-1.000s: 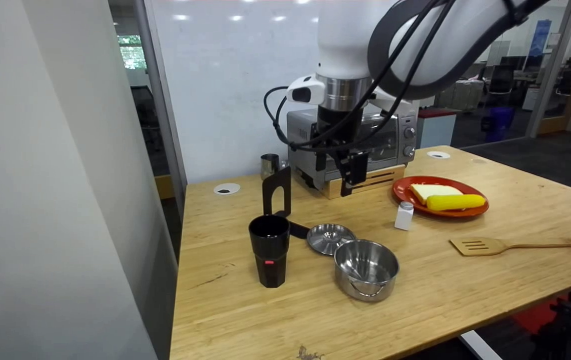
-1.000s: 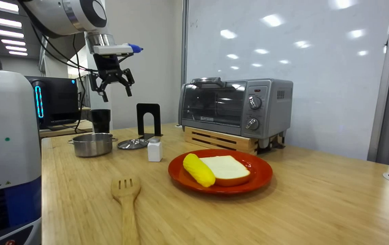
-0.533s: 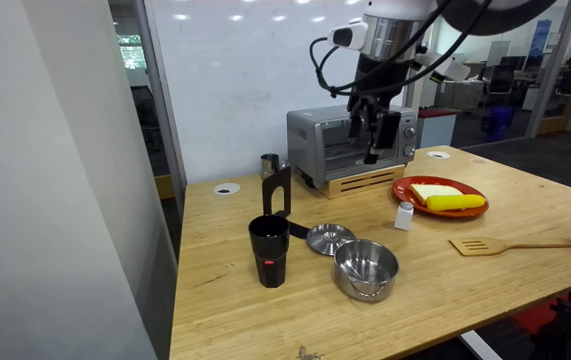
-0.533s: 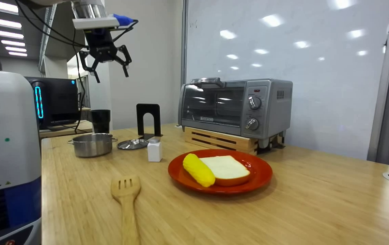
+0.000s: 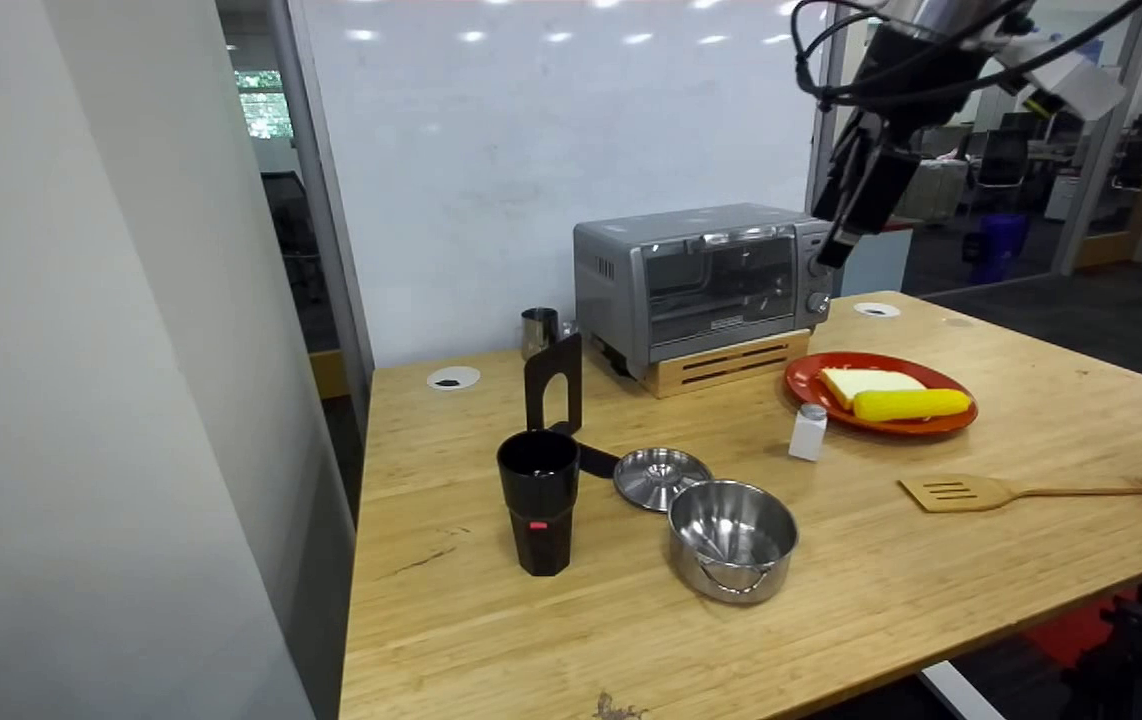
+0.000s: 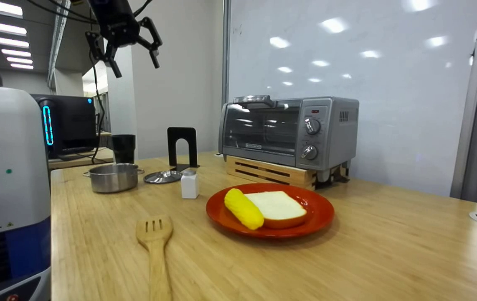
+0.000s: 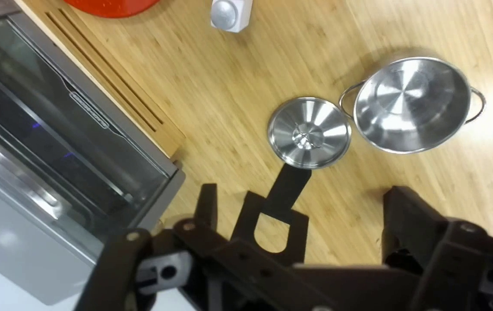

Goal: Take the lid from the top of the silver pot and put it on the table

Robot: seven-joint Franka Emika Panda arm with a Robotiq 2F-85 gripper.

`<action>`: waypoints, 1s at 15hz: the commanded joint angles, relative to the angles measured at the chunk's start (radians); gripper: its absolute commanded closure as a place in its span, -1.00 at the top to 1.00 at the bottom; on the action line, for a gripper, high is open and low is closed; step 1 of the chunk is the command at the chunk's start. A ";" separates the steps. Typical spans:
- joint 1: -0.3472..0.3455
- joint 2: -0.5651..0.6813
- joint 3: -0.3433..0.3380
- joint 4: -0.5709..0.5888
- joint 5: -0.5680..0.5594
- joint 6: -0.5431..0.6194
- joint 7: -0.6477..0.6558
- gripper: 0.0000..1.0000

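Observation:
The lid [image 5: 661, 478] lies flat on the table [image 5: 491, 640], knob up, beside the silver pot [image 5: 733, 545]. In the wrist view the lid [image 7: 309, 132] sits close to one handle of the pot [image 7: 412, 106]; I cannot tell whether they touch. The pot is upright, uncovered and empty. The lid [image 6: 163, 177] and pot [image 6: 114, 179] also show in an exterior view. My gripper [image 6: 137, 70] is high above the table, open and empty, fingers wide apart. In the wrist view its fingers [image 7: 301, 190] have nothing between them but distant table and a black bookend.
The black bookend [image 5: 555, 385] stands by the lid, its base reaching the lid's edge. A black cup [image 5: 539, 500], white shaker [image 5: 808, 432], red plate [image 5: 881, 425] with bread and yellow corn, wooden spatula [image 5: 971, 492], toaster oven [image 5: 701, 280] and steel cup [image 5: 538, 330] stand around.
My gripper has risen and moved away from the bookend and lid, rightward in an exterior view, and has tilted. It stays open. The lid, pot and other objects have not moved.

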 commanded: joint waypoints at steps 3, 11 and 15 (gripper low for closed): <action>-0.087 -0.173 -0.052 -0.154 0.014 0.103 0.154 1.00; -0.068 -0.173 -0.189 -0.204 0.213 0.209 0.191 1.00; 0.045 -0.158 -0.304 -0.181 0.406 0.135 0.064 1.00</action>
